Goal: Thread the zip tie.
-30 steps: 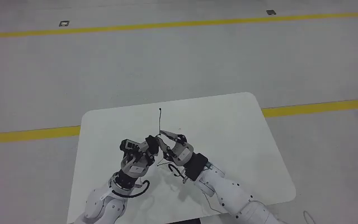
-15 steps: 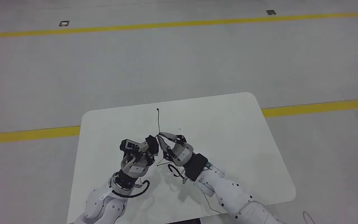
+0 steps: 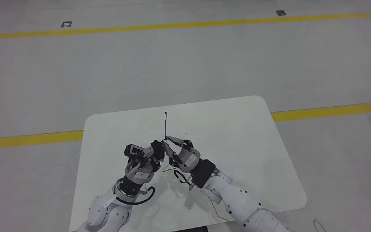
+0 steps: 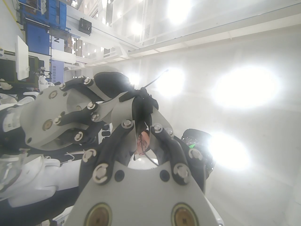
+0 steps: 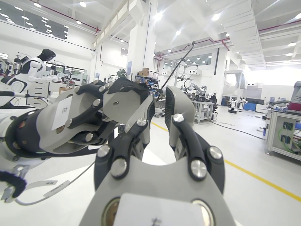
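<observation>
Top view: tie (image 3: 166, 124) stands upright over the table (image 3: 243, 133), centre frame.
Left gripper (image 4: 141, 105) is clamped on the tie's lower end. Right gripper (image 5: 160, 102) has its jaws narrowly apart around the strap and seems to grip nothing. The tie looks light, springy and slick, so pinch it close to the free tip to steer it.

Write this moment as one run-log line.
left gripper: shut on zip tie | right gripper: at the tie | tie end: free
</observation>
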`<state>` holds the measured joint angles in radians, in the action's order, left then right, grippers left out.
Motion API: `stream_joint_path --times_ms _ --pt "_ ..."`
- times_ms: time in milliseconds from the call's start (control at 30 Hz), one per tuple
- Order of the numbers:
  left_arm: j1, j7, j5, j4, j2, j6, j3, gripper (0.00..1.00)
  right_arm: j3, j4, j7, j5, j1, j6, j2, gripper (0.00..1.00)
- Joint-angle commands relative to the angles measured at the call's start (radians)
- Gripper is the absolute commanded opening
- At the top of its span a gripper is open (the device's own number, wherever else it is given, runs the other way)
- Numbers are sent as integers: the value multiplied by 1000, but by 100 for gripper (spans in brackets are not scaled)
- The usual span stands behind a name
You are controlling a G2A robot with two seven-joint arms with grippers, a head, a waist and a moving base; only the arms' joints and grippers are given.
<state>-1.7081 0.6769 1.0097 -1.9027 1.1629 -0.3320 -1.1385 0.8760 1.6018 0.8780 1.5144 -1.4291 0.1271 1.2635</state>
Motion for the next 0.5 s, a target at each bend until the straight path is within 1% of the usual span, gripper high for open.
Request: stream_joint_path --times_ms 0,133,233,300,367,467 --pt "0 0 0 0 0 0 0 0 1 0 1 1 -1 3 1 12" --pt "0 0 0 0 0 0 0 0 2 1 3 3 -2 8 2 11" --pt "0 0 0 0 0 0 0 0 4 0 2 4 -3 10 3 8" --pt "0 0 0 0 0 0 0 0 5 1 1 5 -4 10 4 2" --pt "0 0 0 0 0 0 0 0 6 1 0 6 -5 10 5 0" --pt "0 0 0 0 0 0 0 0 9 1 -1 7 -7 11 5 0"
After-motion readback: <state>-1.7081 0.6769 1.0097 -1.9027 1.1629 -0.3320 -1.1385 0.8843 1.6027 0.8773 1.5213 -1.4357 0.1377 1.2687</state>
